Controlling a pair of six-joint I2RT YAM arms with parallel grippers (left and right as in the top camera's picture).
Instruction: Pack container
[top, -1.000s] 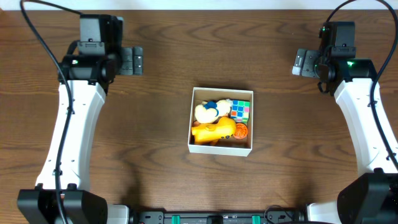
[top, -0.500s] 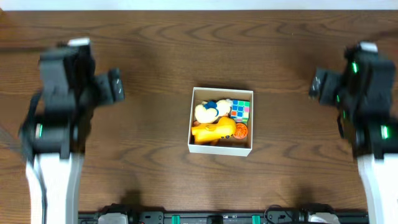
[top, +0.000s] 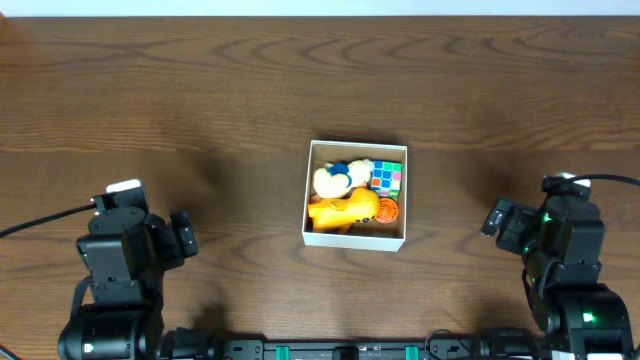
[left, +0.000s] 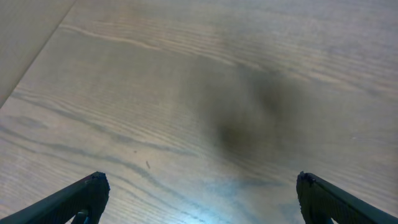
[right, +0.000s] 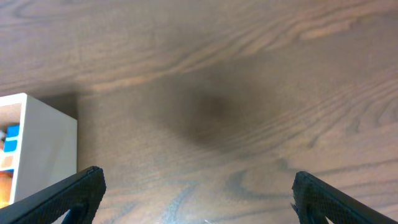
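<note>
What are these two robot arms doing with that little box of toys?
Nothing is being handled right now. The container sits mid-table and holds a yellow toy, a colourful puzzle cube, a small orange piece and a white-and-blue toy. The left gripper and the right gripper are off to either side of it, both open and empty. No toys show outside the box, so the packing looks finished.

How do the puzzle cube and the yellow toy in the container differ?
Colour: the puzzle cube shows squares of mixed colours; the yellow toy is plain yellow-orange. Size: the cube is smaller; the yellow toy spans over half the width of the container. Place: cube in the far right corner, yellow toy along the near wall. Both lie inside it.
</note>
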